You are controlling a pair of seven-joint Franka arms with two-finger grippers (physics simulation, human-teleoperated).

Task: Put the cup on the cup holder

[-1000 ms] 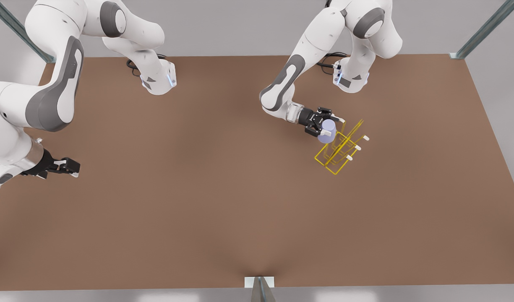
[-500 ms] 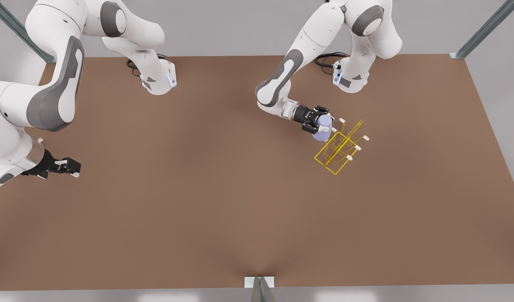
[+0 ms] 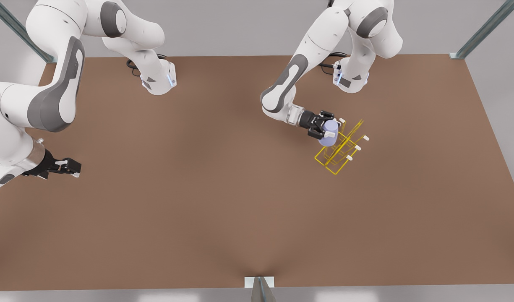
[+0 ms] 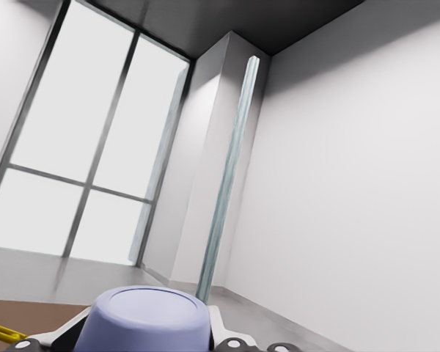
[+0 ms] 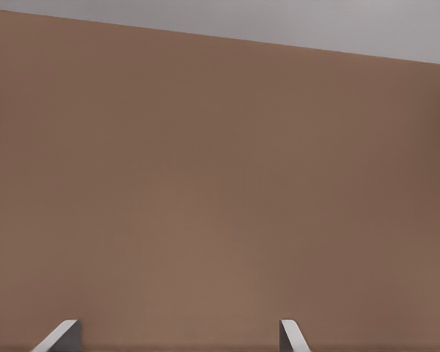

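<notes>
Front view is showing the left gripper [image 3: 329,128] gripping the cup [image 3: 329,133] right at the cup holder [image 3: 340,149], apparently seating it, needing alignment over a prong before letting go, while the right gripper [image 3: 70,167] is waiting, fingers spread.

a bare simulated robot test room

two white arms [image 3: 55,84] are bolted to a plain brown table [image 3: 198,201] framed by metal posts [image 3: 483,29] at its corners. past the jaws of the arm that carries the cup [image 4: 147,323], smooth grey-white walls [image 4: 352,183], a dark ceiling [image 4: 227,18], a tall bright window [image 4: 88,147] with dark bars and a square pillar [image 4: 205,161] stand. ahead of the other arm's jaws lies flat brown tabletop up to a pale wall [image 5: 279,18]. nothing homely: even light, textureless surfaces, a yellow wire rack [image 3: 338,151].
</notes>
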